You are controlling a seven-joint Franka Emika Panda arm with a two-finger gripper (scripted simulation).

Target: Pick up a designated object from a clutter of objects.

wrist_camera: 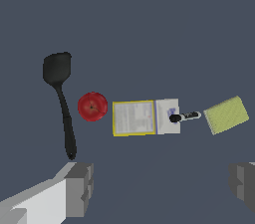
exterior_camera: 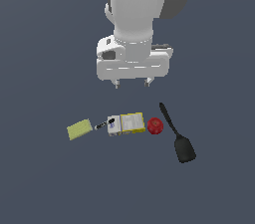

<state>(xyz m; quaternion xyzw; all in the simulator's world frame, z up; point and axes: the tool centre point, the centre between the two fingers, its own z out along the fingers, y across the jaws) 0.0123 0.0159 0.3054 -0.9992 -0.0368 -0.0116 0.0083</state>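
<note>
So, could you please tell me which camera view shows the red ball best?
The wrist view: the red ball is larger there, unobstructed, its stem dimple visible. The exterior view shows it smaller, beside the yellow-and-white box.

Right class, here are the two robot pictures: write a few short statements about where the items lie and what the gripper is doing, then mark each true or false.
1. The red ball lies between the yellow-and-white box and the black spatula. True.
2. The gripper is shut on the red ball. False: it hangs open above the items, holding nothing.
3. The small black marker lies between the yellow-green pad and the box. True.
4. The spatula rests on top of the box. False: it lies apart from it, beyond the ball.
5. The pad is at the exterior view's right end of the row. False: it is at the left end.
</note>
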